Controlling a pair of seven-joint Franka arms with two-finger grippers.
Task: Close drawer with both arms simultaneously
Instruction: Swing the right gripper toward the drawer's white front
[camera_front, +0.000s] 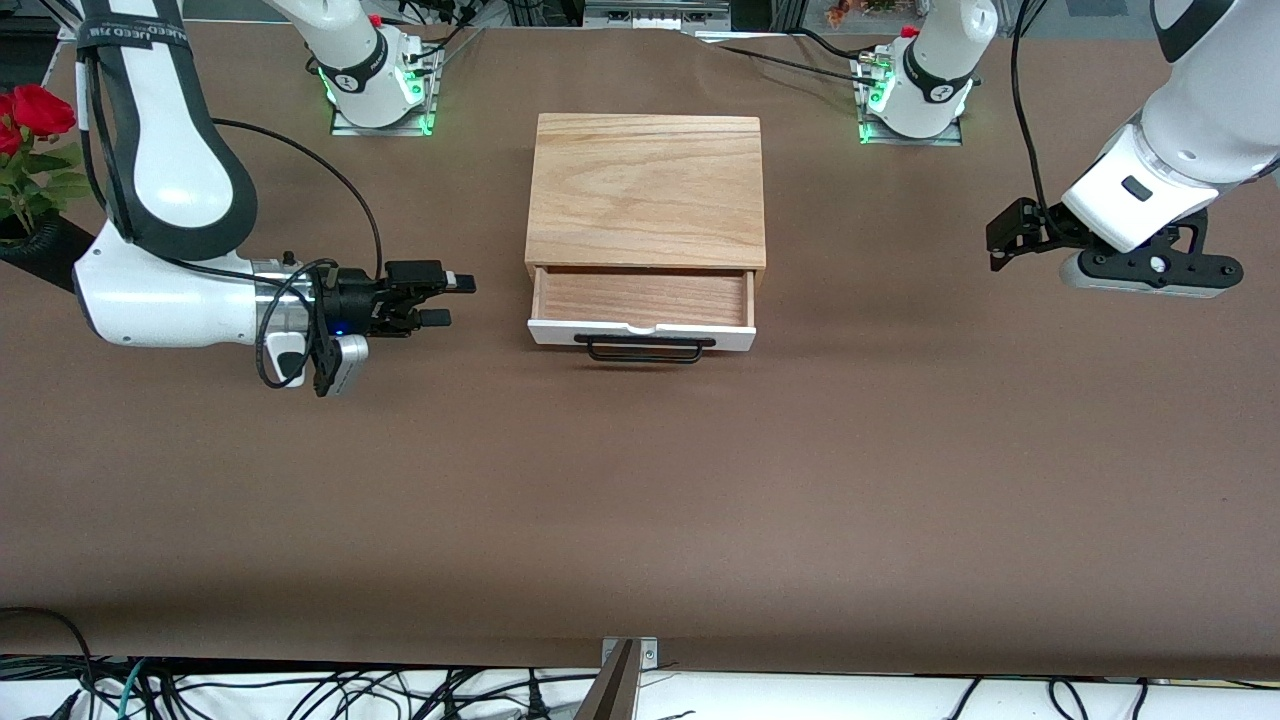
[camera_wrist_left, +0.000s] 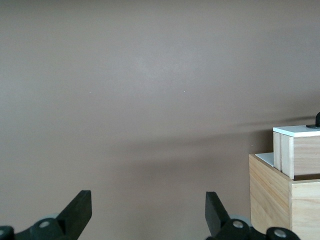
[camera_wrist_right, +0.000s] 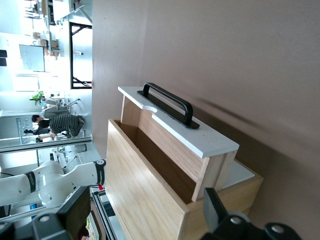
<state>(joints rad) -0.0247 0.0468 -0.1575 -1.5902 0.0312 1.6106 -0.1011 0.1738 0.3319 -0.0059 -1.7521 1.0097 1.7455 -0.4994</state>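
**A:** So, quick one: where is this run at? Starting at the camera end, the brown worktop (camera_front: 640, 500) is bare, then you hit the black handle (camera_front: 644, 348) on the white front panel (camera_front: 640, 335), and the drawer (camera_front: 642, 298) is pulled partway out of the oak box (camera_front: 645, 190), which sits mid-worktop between the two arm bases.

**B:** Yeah, looks like the approach step to me. Nothing's touching the drawer yet. The right gripper (camera_front: 450, 300) is lying sideways high over the worktop, toward the right arm's end, roughly level with the drawer front and pointing at it, well apart from it. Jaws spread wide, holding nothing.

**A:** And the left one?

**B:** The left gripper (camera_front: 1005, 240) hangs over the worktop toward the left arm's end, also well apart from the box. Its wrist view shows both fingers (camera_wrist_left: 80, 210) splayed wide with nothing between them, and the drawer's corner just poking in at the edge.

**A:** So what's next, you reckon?

**B:** My guess: both need to come round in front of the white panel, one toward each end, then push together toward the box. If one side leads, I'd expect the drawer to skew and bind.
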